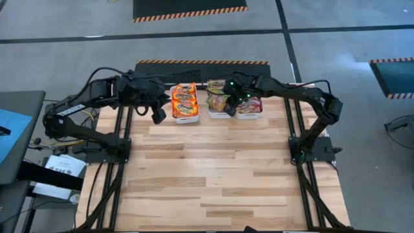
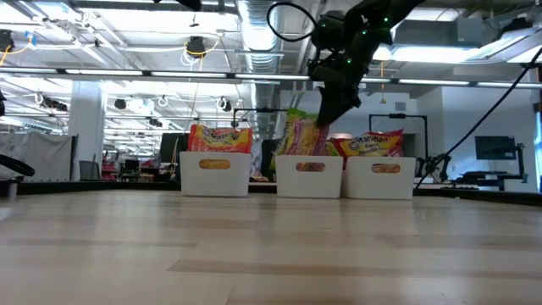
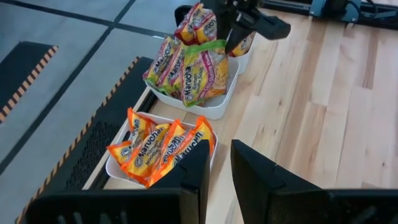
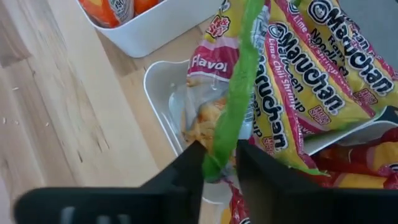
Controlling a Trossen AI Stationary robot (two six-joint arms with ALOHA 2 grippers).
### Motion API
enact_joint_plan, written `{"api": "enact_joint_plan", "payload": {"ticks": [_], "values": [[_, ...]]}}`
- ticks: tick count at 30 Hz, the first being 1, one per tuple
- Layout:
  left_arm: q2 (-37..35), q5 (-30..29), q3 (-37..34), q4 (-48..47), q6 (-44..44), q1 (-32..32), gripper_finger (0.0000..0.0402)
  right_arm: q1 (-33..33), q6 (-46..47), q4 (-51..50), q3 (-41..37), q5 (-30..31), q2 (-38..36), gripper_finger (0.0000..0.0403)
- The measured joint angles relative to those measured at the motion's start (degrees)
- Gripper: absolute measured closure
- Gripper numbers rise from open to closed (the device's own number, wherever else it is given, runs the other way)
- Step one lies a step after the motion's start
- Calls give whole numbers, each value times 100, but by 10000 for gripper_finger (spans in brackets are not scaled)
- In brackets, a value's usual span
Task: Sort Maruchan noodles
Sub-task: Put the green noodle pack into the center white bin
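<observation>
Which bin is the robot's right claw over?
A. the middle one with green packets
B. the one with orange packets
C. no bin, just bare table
A: in the high view the right gripper sits over the middle bin, and its wrist view shows a green-edged packet between its fingers above that bin.

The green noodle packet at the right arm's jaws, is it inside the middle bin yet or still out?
Partly in. The green-edged packet stands upright in the middle bin, its top edge between the right gripper jaws.
</observation>
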Motion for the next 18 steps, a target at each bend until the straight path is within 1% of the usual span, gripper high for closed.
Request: {"api": "enact_joint_plan", "payload": {"ticks": [2,6,9,12,15,18], "values": [[0,0,0,-60,1,0,349,0,28,-8,0,0,0,264],[0,0,0,-123,75,0,349,-21,431,-126,0,0,-2,209],[0,2,0,-130,105,0,349,-28,667,-393,0,-13,-50,179],[0,2,0,-131,107,0,349,-61,710,-703,94,-33,-151,163],[0,2,0,-130,102,0,349,-63,702,-1054,357,-33,-153,159],[0,4,0,-131,79,0,349,-63,378,-1038,585,-33,-155,159]]}}
